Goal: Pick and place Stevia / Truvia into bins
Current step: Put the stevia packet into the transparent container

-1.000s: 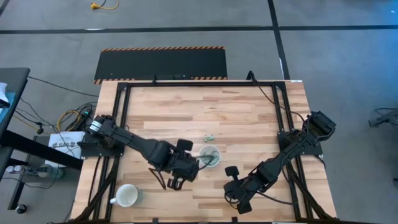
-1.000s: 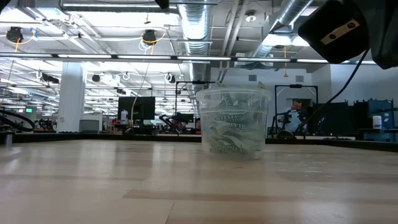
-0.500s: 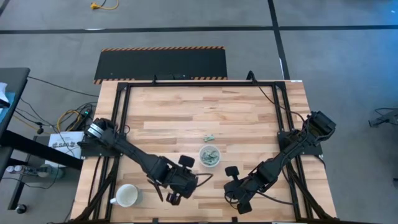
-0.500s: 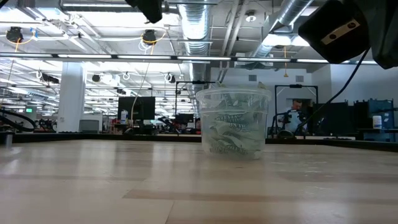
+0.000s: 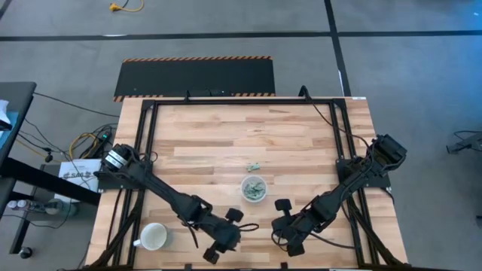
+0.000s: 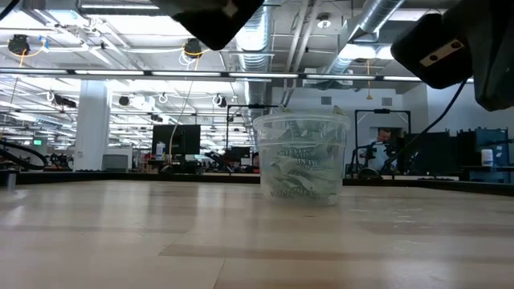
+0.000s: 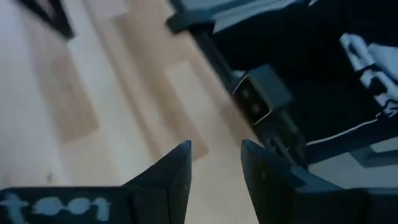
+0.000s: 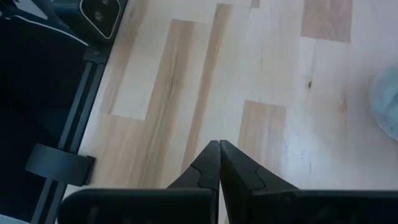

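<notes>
The clear plastic cup [image 5: 254, 189] stands on its base mid-table and holds several pale green and white sachets; it also shows in the low view [image 6: 299, 156]. One sachet [image 5: 254, 166] lies flat on the wood just beyond the cup. My left gripper [image 5: 214, 253] is near the table's near edge, left of the cup. It is open and empty in the left wrist view [image 7: 215, 155]. My right gripper [image 5: 280, 229] is near the near edge, right of the cup. It is shut and empty in the right wrist view [image 8: 219, 148].
A white handled mug [image 5: 154, 238] stands at the near left, close to my left arm. The black table frame [image 5: 147, 143] runs along the sides. Bare wood lies across the far half of the table.
My left gripper has drawn back from beside the cup toward the table's near edge, and its arm has come into the top of the low view. The cup and the loose sachet have stayed where they were.
</notes>
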Available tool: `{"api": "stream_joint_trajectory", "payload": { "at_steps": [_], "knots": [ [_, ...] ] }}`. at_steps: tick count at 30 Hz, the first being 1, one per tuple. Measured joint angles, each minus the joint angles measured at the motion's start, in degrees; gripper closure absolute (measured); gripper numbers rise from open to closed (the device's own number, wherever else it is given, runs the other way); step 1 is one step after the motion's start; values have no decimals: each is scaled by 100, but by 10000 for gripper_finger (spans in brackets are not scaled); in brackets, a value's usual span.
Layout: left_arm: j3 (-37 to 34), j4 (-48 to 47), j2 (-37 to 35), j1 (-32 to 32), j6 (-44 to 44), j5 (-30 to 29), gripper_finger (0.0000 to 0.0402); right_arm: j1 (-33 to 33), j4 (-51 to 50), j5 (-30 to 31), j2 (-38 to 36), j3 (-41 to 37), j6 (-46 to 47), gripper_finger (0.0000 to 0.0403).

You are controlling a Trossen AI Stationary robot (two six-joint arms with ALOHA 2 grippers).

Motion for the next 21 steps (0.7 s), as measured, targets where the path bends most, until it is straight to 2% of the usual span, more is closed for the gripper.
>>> {"api": "stream_joint_trajectory", "payload": {
  "at_steps": [3,8,15,21],
  "knots": [
    [-266,472,0,-69,156,-22,274,0,9,1,0,0,4,403],
    [-424,483,-8,-97,161,-486,274,0,9,151,0,0,6,403],
    [-442,-747,-9,134,-199,-1585,274,-58,-363,1026,-2,2,35,403],
    [-444,-1705,-9,647,-468,-1597,274,-406,-1193,1045,-50,-32,204,403]
  ]
}}
